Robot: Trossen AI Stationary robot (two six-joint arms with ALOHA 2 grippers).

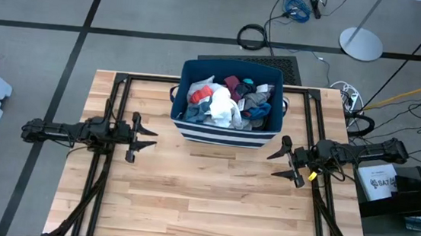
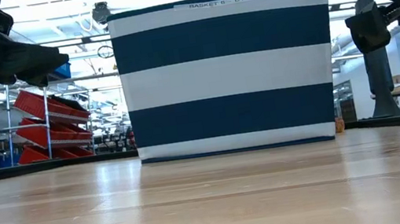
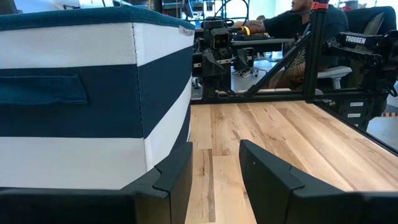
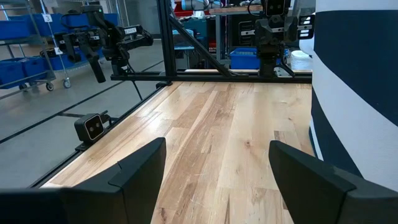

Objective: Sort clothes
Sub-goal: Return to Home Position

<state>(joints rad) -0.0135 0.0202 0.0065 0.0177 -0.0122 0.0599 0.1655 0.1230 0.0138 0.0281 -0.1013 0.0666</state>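
Currently clothes (image 1: 219, 107) fill the far-edge bin (image 1: 224, 133); left gripper (image 1: 152, 140) and right gripper (image 1: 277, 156), jaws apart, stand clear of its sides.

Striped bin (image 1: 217, 135) on wooden table (image 1: 211, 198)

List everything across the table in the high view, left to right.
left gripper, fingers open → navy striped bin holding the clothes → right gripper, fingers open.
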